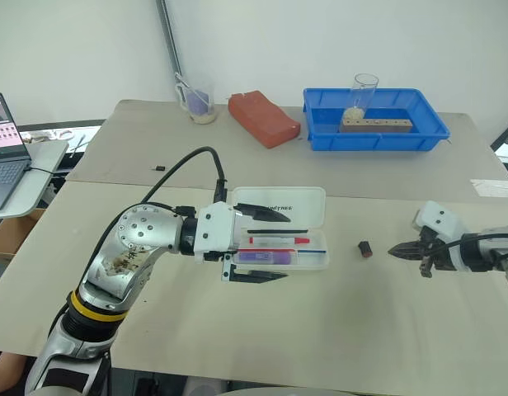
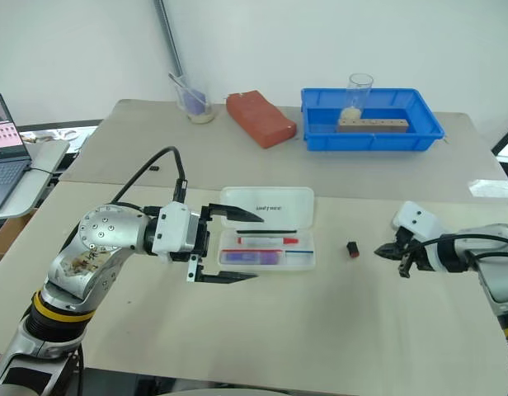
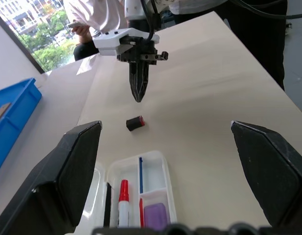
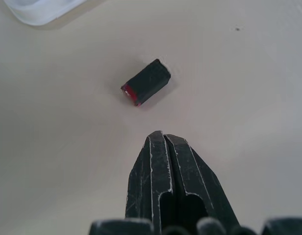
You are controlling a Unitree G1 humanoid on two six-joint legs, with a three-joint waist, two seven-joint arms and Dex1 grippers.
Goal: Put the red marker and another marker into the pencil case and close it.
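Lying inside the open case on the worktop, red marker and purple marker are in, left hand spread wide around its end, right hand pinched empty, so only closing remains.

Bright, even indoor light, soft shadows, sharp focus, no glare.

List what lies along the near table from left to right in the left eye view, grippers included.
left gripper → pencil case, open, with the red marker and the purple marker inside → small black block → right gripper, shut and empty.
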